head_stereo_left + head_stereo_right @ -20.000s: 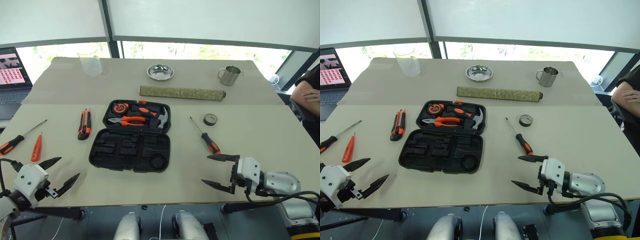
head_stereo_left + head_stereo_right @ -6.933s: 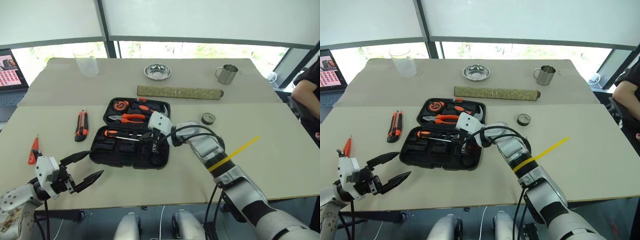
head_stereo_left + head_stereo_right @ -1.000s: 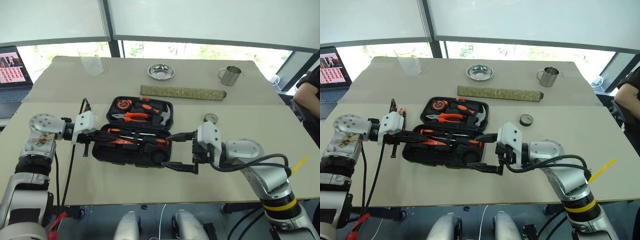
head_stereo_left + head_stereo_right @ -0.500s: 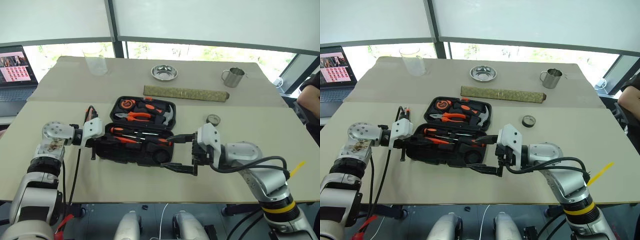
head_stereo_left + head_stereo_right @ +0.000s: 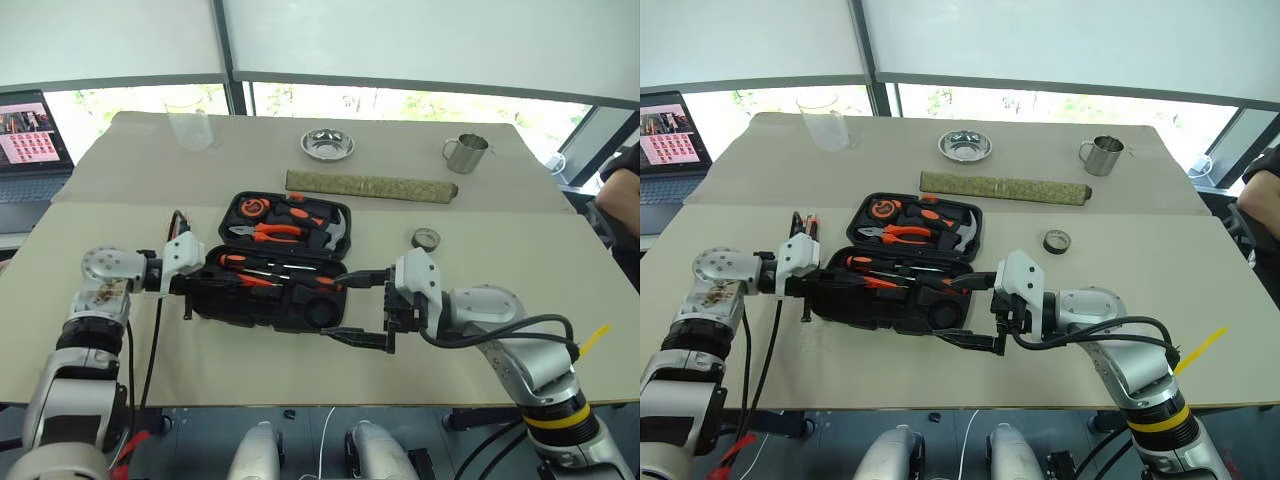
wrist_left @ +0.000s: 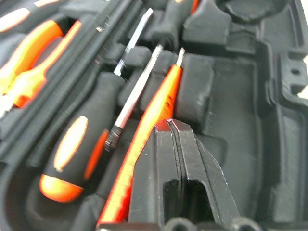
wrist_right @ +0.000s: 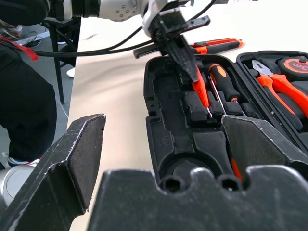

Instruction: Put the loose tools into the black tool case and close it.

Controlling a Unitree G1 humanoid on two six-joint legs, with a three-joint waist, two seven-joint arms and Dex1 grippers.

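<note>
Carefully, the left gripper, pinched onto the small orange tester screwdriver, should seat it flat in the open black moulded-plastic tool case; the right gripper gapes wide.

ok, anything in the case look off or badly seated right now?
Yes: the small orange tester screwdriver lies slanted across the recess ribs in the black tool case instead of down in a slot, with the shut left gripper over it.

A wide beige table carries an open black moulded-plastic tool case centrally, an orange-and-black utility knife left, a small dark tape roll right, and far off a clear glass beaker, round steel dish, steel mug and long mottled green roll.
</note>
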